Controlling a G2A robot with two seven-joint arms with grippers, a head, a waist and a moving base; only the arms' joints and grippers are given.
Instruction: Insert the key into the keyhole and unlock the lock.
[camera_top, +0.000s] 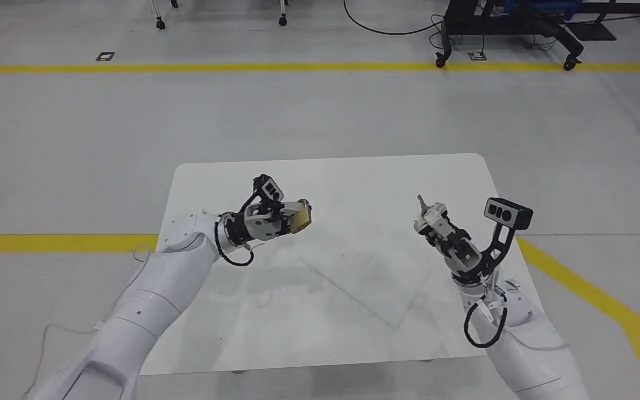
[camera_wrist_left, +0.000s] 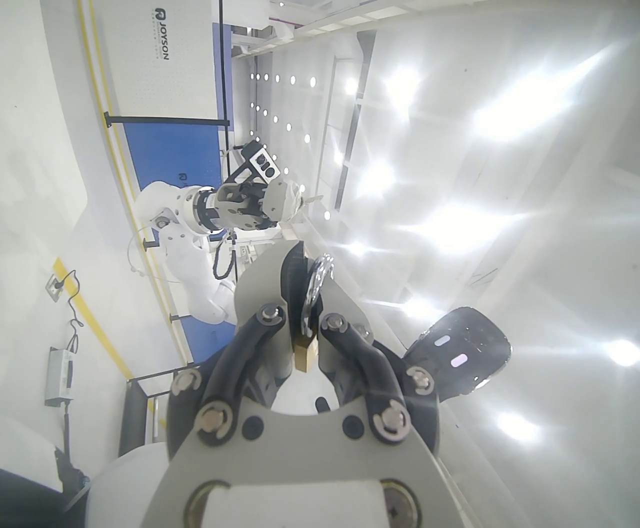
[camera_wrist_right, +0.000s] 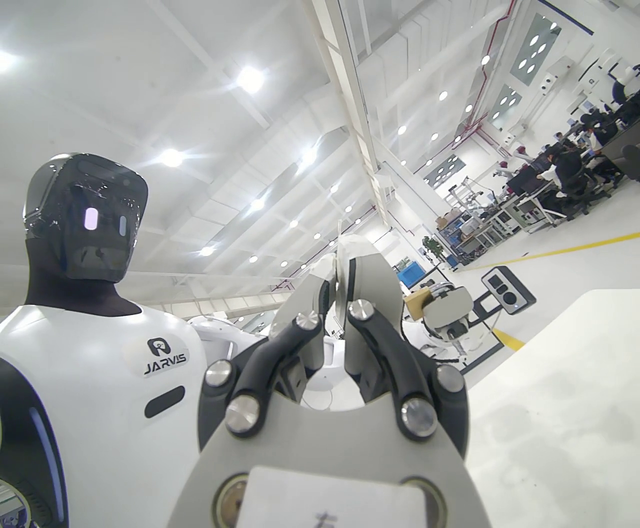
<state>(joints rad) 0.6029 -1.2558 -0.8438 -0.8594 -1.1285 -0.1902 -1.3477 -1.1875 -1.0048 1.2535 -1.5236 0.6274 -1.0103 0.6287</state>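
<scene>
From above, the left gripper (camera_top: 285, 218) is clamped on a small brass lock (camera_top: 299, 213), held over the white surface (camera_top: 350, 310). The right gripper (camera_top: 431, 216), well apart from it, pinches the key (camera_top: 423, 203), whose blade pokes out beyond it.

In the left wrist view the lock's brass body sits deep between the fingers (camera_wrist_left: 345, 300), and its silvery shackle (camera_wrist_left: 318, 277) juts past them. I can't make out the keyhole.

In the right wrist view the key looks thin and flat, held edge-on. I'd worry it twists or slips in that pinch if it meets the keyhole off-line.
</scene>
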